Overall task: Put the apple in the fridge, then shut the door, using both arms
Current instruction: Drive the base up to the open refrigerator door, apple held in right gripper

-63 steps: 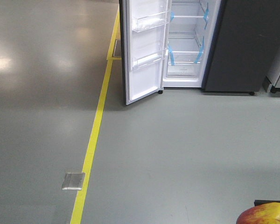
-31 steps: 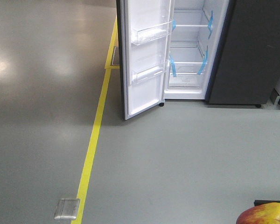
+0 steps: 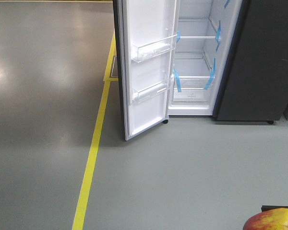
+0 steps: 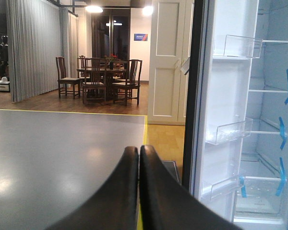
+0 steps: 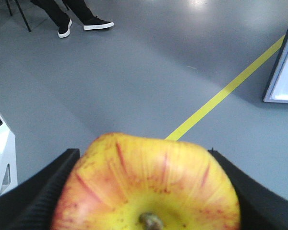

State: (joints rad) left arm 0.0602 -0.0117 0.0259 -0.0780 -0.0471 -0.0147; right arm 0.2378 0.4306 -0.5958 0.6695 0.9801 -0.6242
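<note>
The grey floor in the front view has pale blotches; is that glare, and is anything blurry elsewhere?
Front view: yes, soft light glare on the floor. Left wrist view: the left gripper, close up, looks dark and soft-edged. Right wrist view: the apple is near and slightly blurred.

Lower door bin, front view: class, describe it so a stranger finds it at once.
Start at the tall dark grey fridge, standing open. Its white-lined door carries two clear plastic bins in this view; pick the lower bin, nearer the floor, beneath the upper bin.
</note>
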